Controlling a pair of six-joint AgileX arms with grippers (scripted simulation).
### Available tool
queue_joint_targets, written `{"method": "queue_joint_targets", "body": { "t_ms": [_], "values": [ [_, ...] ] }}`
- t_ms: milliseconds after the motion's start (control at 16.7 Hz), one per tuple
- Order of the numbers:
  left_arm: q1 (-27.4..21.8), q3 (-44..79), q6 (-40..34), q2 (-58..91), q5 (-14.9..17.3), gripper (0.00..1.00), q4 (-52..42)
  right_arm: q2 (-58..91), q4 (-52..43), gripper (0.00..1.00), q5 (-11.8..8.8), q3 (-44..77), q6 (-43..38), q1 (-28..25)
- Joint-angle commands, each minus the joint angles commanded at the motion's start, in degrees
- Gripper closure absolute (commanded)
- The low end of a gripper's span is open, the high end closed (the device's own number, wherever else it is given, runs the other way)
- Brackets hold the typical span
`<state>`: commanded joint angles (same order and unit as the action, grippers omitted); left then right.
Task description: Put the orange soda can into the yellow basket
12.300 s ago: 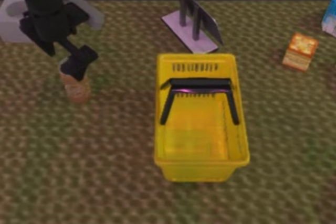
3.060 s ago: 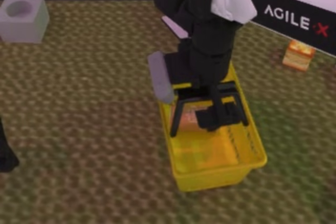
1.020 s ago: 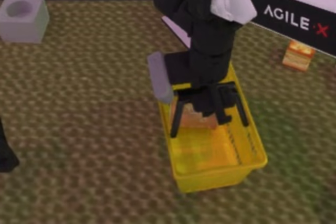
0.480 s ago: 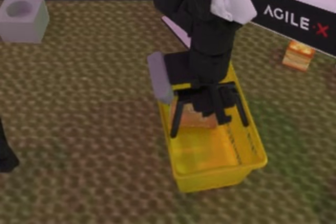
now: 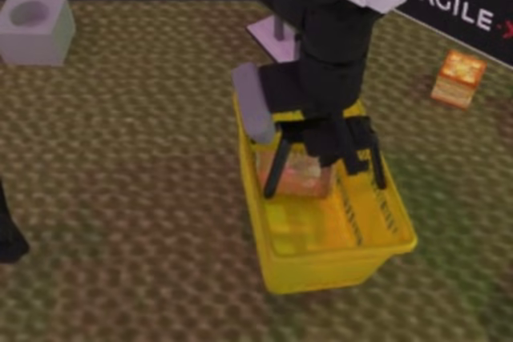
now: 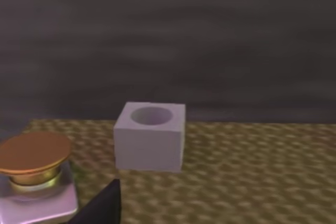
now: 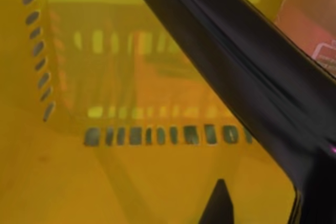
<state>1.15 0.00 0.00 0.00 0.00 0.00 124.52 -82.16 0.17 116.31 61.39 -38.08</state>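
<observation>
The yellow basket [image 5: 341, 266] sits at the middle of the table, slewed a little. The orange soda can [image 5: 298, 175] lies inside it at the far end, and shows in the right wrist view as an orange patch [image 7: 311, 14]. My right gripper [image 5: 337, 156] reaches down from above, shut on the basket's raised black handle [image 5: 275, 167]. In the right wrist view the handle [image 7: 231, 61] crosses the yellow floor, beside one dark fingertip [image 7: 220, 203]. My left arm is parked at the table's left edge, its gripper [image 5: 8, 238] open over bare mat.
A grey cube with a round hole [image 5: 36, 28] stands at the far left corner. An orange-yellow box [image 5: 458, 78] lies at the far right. A lilac stand [image 5: 276, 38] is behind the basket. The left wrist view shows a lilac-based, orange-domed bell [image 6: 34, 177].
Over the last half second my right arm and the basket have risen together a little, and the basket looks larger and higher. The can stays inside. The left arm is unmoved.
</observation>
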Motion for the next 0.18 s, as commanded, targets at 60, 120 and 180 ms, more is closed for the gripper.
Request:
{"method": "queue_joint_targets", "body": {
  "t_ms": [60, 120, 180],
  "values": [
    [0.0, 0.0, 0.0, 0.0, 0.0, 0.00, 0.0, -0.4, -1.8, 1.00, 0.0, 1.3, 0.4, 0.2],
    [0.0, 0.0, 0.0, 0.0, 0.0, 0.00, 0.0, -0.8, -3.0, 1.00, 0.0, 2.3, 0.7, 0.5],
    [0.0, 0.0, 0.0, 0.0, 0.0, 0.00, 0.0, -1.1, -3.6, 1.00, 0.0, 2.8, 0.8, 0.6]
  ]
}}
